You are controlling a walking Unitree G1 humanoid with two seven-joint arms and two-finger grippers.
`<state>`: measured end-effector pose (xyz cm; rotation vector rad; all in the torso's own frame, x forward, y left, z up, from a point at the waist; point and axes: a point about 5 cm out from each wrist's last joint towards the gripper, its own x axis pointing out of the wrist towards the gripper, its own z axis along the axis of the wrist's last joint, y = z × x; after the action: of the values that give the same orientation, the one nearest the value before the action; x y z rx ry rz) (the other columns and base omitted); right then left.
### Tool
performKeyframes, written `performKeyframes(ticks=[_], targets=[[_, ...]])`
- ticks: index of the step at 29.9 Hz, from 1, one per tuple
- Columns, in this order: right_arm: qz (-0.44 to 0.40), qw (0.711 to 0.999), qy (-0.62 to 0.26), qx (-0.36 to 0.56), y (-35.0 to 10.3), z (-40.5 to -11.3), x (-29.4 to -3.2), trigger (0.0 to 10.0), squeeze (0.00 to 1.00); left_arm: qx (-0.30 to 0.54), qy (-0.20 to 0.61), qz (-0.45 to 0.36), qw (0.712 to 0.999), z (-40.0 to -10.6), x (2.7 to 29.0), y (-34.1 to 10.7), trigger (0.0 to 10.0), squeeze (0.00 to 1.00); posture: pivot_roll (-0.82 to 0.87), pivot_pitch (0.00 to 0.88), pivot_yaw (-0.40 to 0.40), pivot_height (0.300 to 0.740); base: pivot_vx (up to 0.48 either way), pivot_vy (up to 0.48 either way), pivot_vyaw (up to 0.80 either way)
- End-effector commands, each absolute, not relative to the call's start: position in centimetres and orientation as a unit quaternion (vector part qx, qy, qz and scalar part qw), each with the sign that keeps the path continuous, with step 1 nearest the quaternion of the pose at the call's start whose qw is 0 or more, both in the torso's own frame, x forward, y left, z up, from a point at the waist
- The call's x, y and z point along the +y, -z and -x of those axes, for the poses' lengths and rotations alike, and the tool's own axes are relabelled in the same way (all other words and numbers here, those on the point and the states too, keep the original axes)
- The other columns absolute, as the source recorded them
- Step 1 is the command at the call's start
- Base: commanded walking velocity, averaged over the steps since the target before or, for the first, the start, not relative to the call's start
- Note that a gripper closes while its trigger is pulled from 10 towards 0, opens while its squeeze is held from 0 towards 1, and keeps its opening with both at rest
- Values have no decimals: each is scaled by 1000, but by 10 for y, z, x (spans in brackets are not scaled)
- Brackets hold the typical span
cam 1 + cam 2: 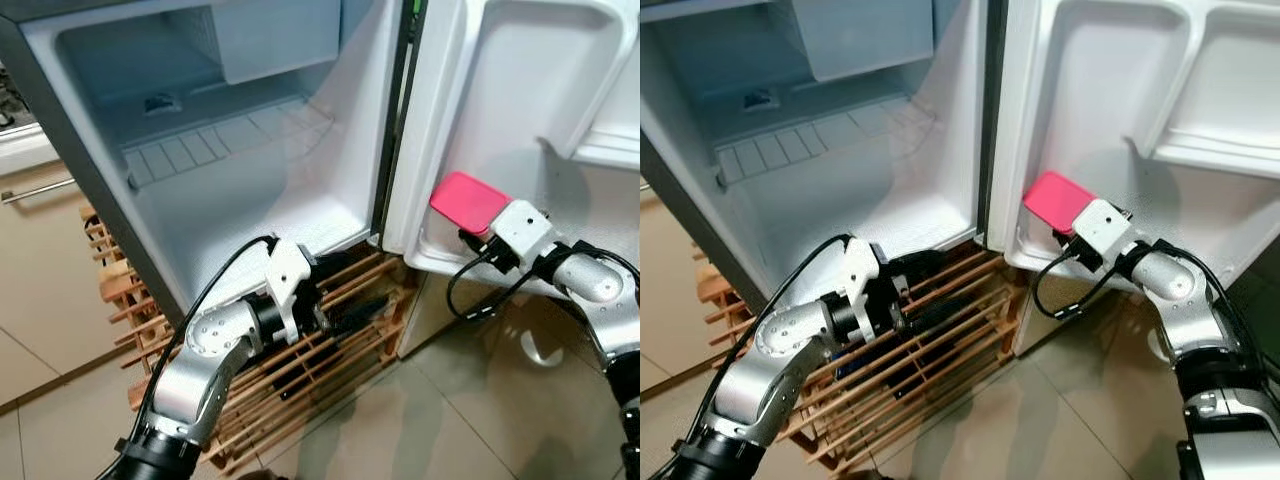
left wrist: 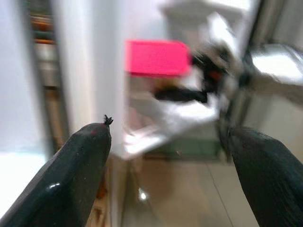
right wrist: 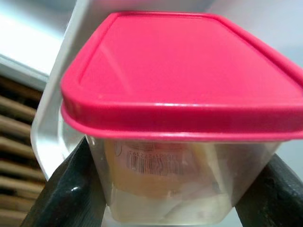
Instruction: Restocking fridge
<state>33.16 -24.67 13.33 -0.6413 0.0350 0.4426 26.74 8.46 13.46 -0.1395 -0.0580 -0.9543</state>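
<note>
Right now our right gripper (image 3: 156, 189) has its fingers clamped on the two sides of the tub (image 3: 180, 118), and it holds that tub at the lowest shelf (image 1: 1040, 262) of the open fridge door (image 1: 1110, 110), the pink lid showing just above the shelf's front lip. We judge the side grasp is chosen so the lid stays level and the tub can go down flat into the narrow pocket; whether its base already rests there, we cannot tell.

Our left gripper (image 2: 165, 175) hangs low by the wooden rack (image 1: 330, 350) under the fridge (image 1: 250, 170), its fingers spread wide and holding nothing, pointed across at the door as if kept clear of the right arm's path.

The tub is clear, slightly cloudy plastic with rounded corners, a printed barcode label on its wall and something pale yellow inside. Its lid is glossy pink, a rounded rectangle with a raised rim. The fridge liner is smooth white moulded plastic, ribbed along the floor of the cabinet, which stands bare. The rack is slatted, unfinished-looking wood.
</note>
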Motion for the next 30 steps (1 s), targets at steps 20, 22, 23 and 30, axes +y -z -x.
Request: performKeyframes(ticks=[20, 22, 23, 30], targets=[[328, 913, -245, -14, -142, -333, -226, 10000, 0, -44, 403, 77, 911, -274, 85, -143, 10000, 0, -21, 0, 36, 740, 55, -308, 0], [339, 904, -260, -22, -144, -332, -221, 10000, 0, -44, 403, 77, 911, -274, 85, -143, 10000, 0, -21, 0, 36, 740, 0, 0, 0], [350, 897, -269, -26, -145, -332, -219, 10000, 0, -44, 403, 77, 911, -274, 85, -143, 10000, 0, -21, 0, 35, 740, 0, 0, 0], [402, 864, -303, -24, -144, -333, -220, 10000, 0, -42, 403, 73, 911, -272, 87, -142, 10000, 0, -12, 0, 36, 740, 0, 0, 0]])
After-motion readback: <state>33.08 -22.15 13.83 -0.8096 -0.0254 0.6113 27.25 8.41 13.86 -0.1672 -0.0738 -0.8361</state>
